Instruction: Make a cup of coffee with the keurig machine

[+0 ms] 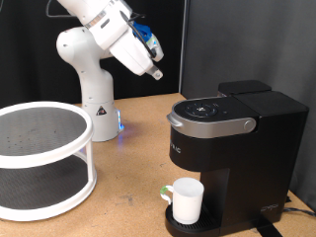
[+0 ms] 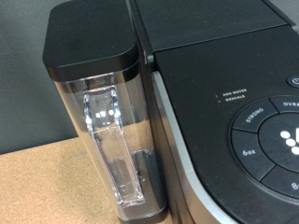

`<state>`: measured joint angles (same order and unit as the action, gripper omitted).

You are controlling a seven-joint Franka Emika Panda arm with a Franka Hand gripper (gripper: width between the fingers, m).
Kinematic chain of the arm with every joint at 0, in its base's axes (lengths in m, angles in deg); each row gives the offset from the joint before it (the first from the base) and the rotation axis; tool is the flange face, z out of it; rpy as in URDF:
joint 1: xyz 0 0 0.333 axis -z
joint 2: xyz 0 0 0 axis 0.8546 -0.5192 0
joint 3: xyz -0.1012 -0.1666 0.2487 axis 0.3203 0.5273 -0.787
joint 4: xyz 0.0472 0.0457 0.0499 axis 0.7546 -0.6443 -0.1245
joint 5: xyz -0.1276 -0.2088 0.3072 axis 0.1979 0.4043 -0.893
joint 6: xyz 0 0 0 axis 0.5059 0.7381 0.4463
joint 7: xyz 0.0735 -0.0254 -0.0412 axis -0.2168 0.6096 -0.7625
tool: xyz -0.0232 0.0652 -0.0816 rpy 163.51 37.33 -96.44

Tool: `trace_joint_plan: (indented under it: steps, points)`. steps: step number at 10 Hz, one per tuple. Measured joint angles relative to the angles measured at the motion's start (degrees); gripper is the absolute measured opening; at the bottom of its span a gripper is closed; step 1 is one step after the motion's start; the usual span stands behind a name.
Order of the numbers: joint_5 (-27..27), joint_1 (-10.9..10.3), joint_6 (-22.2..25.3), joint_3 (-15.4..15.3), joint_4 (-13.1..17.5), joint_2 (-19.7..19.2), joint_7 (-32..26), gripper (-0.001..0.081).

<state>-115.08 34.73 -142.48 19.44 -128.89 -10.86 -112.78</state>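
The keurig machine (image 1: 237, 138) stands at the exterior view's right, black and boxy, with its silver-grey lid handle (image 1: 212, 124) down. The white cup (image 1: 186, 200) stands upright on the drip tray under the spout. My gripper (image 1: 155, 71) hangs in the air above and to the left of the machine, touching nothing and with nothing between its fingers. The wrist view shows no fingers. It looks down on the machine's button panel (image 2: 276, 140) and its clear water tank (image 2: 112, 140), which has a black lid.
A white round two-tier shelf (image 1: 39, 158) stands on the wooden table at the exterior view's left. The arm's white base (image 1: 94, 99) is behind it. A small greenish patch is on the cup's handle. A black curtain forms the backdrop.
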Motion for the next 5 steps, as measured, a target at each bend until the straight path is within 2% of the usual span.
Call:
trace_joint_plan:
  steps: [3, 5]
  points:
    - [-1.5, -0.09, -1.13, 0.18, -0.63, 0.45, -3.78, 0.0803]
    - [-1.59, -1.07, -1.14, -0.35, 1.07, 0.21, -4.44, 0.0803]
